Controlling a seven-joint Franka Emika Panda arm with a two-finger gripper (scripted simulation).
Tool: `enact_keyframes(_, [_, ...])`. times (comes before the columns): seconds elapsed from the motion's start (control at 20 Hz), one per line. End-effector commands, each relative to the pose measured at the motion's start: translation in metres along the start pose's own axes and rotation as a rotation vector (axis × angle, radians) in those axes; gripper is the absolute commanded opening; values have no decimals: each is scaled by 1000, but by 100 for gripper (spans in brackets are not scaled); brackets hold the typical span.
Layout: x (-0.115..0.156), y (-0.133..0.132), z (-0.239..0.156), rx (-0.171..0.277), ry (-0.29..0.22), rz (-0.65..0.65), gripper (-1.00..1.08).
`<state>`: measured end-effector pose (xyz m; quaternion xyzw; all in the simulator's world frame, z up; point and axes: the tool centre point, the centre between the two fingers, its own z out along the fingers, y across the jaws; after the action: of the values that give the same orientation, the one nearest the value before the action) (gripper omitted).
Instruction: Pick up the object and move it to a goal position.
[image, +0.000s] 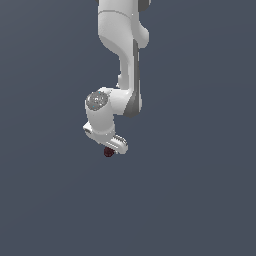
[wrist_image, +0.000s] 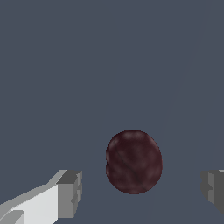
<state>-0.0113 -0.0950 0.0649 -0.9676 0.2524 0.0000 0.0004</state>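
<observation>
The object, a tiny dark red ball (image: 108, 152) with a bumpy surface, shows just under the white hand in the exterior view. In the wrist view the ball (wrist_image: 133, 161) lies between my two grey fingertips (wrist_image: 72, 192), with a gap on each side. My gripper (image: 111, 149) is open around the ball and does not touch it. The other fingertip shows only at the frame's edge. No goal marker shows in either view.
The white arm (image: 122, 60) comes down from the top of the exterior view. The ground around it is plain dark grey-blue, with no other objects, containers or edges in view.
</observation>
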Motion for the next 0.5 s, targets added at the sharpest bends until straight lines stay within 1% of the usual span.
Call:
enact_keyframes(0.0, [-1,1,13,-1,-1,2,100])
enact_keyframes(0.2, [-1,1,30,-1,0,4,100])
enact_keyframes(0.45, [0,1,37,-1,0,4,100])
